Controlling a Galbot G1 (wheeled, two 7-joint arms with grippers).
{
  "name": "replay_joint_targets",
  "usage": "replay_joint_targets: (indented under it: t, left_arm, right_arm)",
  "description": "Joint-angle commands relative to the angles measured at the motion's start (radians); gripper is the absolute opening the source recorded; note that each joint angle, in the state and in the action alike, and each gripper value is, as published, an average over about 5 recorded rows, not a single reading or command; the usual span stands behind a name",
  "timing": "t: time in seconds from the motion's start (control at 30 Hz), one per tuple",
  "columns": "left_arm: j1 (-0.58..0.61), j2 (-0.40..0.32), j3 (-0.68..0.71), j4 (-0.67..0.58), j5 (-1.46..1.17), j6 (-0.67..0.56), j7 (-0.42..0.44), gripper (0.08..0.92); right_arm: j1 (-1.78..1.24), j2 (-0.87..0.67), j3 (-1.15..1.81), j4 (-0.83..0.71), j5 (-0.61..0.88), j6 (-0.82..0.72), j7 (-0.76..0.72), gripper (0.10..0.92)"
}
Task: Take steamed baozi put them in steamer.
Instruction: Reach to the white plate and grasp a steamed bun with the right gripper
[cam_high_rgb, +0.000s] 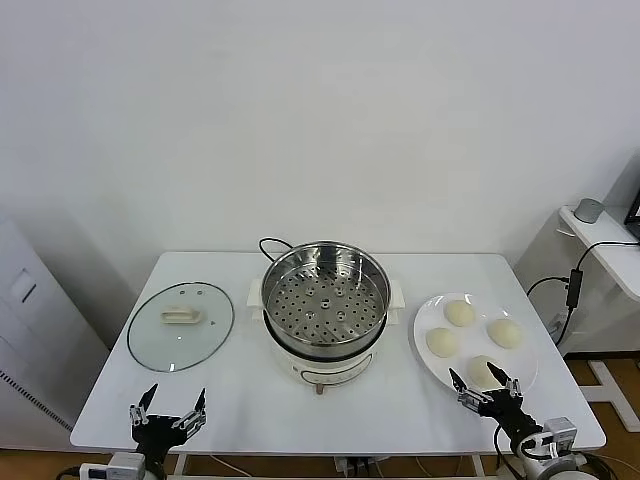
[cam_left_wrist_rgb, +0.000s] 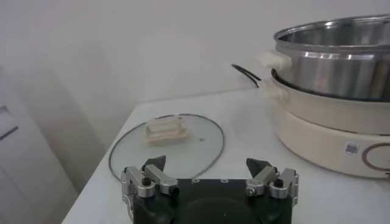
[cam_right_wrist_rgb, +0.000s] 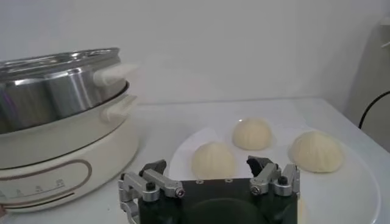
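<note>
White table (cam_high_rgb: 240, 400) | right gripper (cam_high_rgb: 485, 389) jaws open, over nearest baozi (cam_high_rgb: 484, 371) | left gripper (cam_high_rgb: 168, 412) jaws open

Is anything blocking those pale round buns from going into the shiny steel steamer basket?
Nothing visible. The steel steamer basket stands uncovered; its round glass lid lies on the table beside it, away from the four cream-white buns on the flat white plate.

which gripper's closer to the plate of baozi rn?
Right. The right gripper hovers open over the plate's near edge, at the closest baozi. The left gripper sits open at the table's opposite front corner, below the glass lid.
</note>
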Motion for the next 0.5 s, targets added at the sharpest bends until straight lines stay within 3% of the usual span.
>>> replay_joint_targets:
  t: [0.03,0.3,0.5]
  left_arm:
    - [0.0,0.001,0.0,0.0,0.004,0.002,-0.006,0.823]
    - [-0.005,-0.008,-0.002,-0.002,0.015,0.0,-0.009,0.823]
    - [-0.018,-0.02,0.003,-0.003,0.035,-0.005,-0.012,0.823]
  right_arm:
    - [0.001,0.0,0.001,0.001,0.001,-0.006,0.011,0.823]
    - [0.155,-0.091,0.051,-0.03,-0.061,-0.1,-0.01,0.823]
    - [0.425,-0.293,0.045,-0.139,-0.381,-0.143,-0.275,0.823]
